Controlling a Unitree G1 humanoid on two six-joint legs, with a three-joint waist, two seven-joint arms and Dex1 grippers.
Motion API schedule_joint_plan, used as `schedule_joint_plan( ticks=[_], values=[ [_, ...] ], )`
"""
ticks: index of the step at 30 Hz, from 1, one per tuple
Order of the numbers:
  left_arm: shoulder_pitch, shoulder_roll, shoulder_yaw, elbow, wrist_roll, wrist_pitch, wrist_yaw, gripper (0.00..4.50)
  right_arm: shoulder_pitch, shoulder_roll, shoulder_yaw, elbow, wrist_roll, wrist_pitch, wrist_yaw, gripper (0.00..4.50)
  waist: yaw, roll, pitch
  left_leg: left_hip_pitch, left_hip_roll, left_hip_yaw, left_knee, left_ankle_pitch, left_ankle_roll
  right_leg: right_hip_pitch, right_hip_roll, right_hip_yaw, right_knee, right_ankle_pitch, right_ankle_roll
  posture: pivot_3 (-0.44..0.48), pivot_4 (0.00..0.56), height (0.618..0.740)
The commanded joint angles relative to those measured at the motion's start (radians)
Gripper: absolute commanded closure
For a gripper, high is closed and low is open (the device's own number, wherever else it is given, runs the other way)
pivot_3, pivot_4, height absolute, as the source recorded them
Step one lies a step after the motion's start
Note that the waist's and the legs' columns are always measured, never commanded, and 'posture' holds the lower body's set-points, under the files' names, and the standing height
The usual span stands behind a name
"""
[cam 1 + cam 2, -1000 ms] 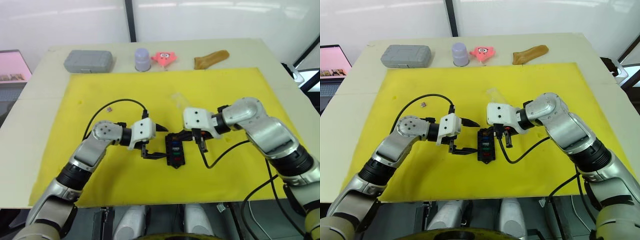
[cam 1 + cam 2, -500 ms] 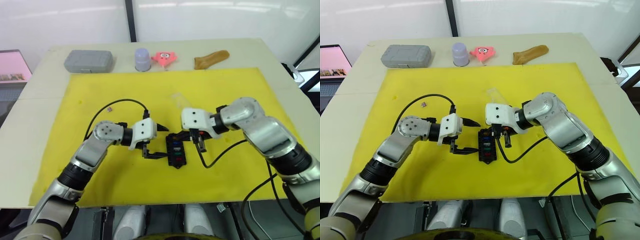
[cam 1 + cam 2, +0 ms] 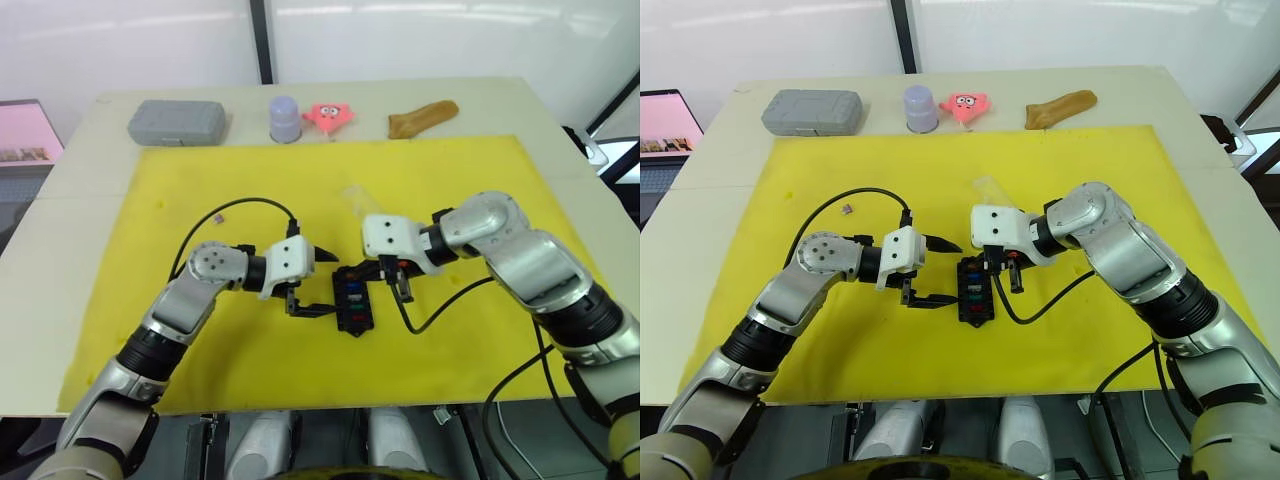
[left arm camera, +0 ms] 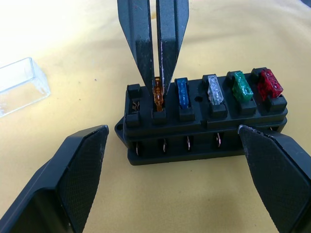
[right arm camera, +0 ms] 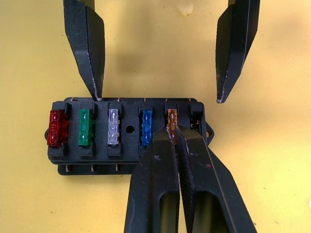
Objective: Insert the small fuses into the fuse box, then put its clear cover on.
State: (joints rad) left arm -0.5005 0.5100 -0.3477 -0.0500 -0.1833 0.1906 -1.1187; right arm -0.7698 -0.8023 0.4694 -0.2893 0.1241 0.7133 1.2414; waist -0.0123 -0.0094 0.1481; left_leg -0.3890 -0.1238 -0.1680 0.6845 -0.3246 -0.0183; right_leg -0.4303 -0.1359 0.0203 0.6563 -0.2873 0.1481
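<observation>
The black fuse box lies on the yellow mat between my grippers. Red, green, white and blue small fuses sit in its slots, and the end slot is bare. My right gripper is shut on an orange-tan fuse that stands in the slot beside the bare one. My left gripper is open, one finger on each side of the box's long flank, not touching it. The clear cover lies on the mat just beyond the box. Another small fuse lies loose by the left arm's cable.
Along the table's far edge stand a grey case, a purple cup, a pink star toy and a brown object. Black cables loop from both wrists over the mat.
My right gripper has shifted slightly left toward the fuse box. The left arm and the box have moved very slightly right.
</observation>
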Motion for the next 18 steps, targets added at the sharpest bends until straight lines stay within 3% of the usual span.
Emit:
schedule_joint_plan(
  ticks=[1,2,7,12,16,18],
  values=[
    [-0.003,-0.003,0.011,-0.036,0.000,-0.006,0.004,0.02,-0.009,0.009,-0.009,-0.016,-0.001,-0.002,-0.002,4.50,0.000,0.000,0.000,0.000,0.000,0.000,0.000,0.000,0.000,0.000,0.000,0.000,0.000,0.000,0.000,0.000,0.150,0.740],
    [-0.003,-0.003,0.011,-0.037,0.000,-0.006,0.004,0.02,-0.009,0.010,-0.016,-0.019,0.005,-0.002,-0.001,4.50,0.000,0.000,0.000,0.000,0.000,0.000,0.000,0.000,0.000,0.000,0.000,0.000,0.000,0.000,0.000,0.000,0.150,0.740],
    [-0.001,0.003,0.014,-0.038,-0.001,-0.001,0.003,0.00,-0.011,0.006,-0.105,-0.038,0.073,0.009,-0.003,2.58,0.000,0.000,0.000,0.000,0.000,0.000,0.000,0.000,0.000,0.000,0.000,0.000,0.000,0.000,0.000,0.000,0.150,0.740],
    [0.003,0.011,0.015,-0.034,-0.003,-0.005,-0.006,0.00,0.019,0.003,-0.195,-0.038,0.160,0.008,0.009,2.58,0.000,0.000,0.000,0.000,0.000,0.000,0.000,0.000,0.000,0.000,0.000,0.000,0.000,0.000,0.000,0.000,0.150,0.740],
    [0.003,0.013,0.017,-0.031,-0.004,-0.009,-0.010,0.00,0.117,0.079,-0.277,-0.010,0.225,-0.091,-0.031,2.58,0.000,0.000,0.000,0.000,0.000,0.000,0.000,0.000,0.000,0.000,0.000,0.000,0.000,0.000,0.000,0.000,0.150,0.740],
    [0.005,0.014,0.016,-0.034,-0.005,-0.008,-0.010,0.00,0.175,0.120,-0.306,-0.001,0.244,-0.151,-0.050,3.11,-0.001,0.000,0.000,0.000,0.000,0.000,0.000,0.000,0.000,0.000,0.000,0.000,0.001,0.000,0.000,0.000,0.150,0.740]
  ],
)
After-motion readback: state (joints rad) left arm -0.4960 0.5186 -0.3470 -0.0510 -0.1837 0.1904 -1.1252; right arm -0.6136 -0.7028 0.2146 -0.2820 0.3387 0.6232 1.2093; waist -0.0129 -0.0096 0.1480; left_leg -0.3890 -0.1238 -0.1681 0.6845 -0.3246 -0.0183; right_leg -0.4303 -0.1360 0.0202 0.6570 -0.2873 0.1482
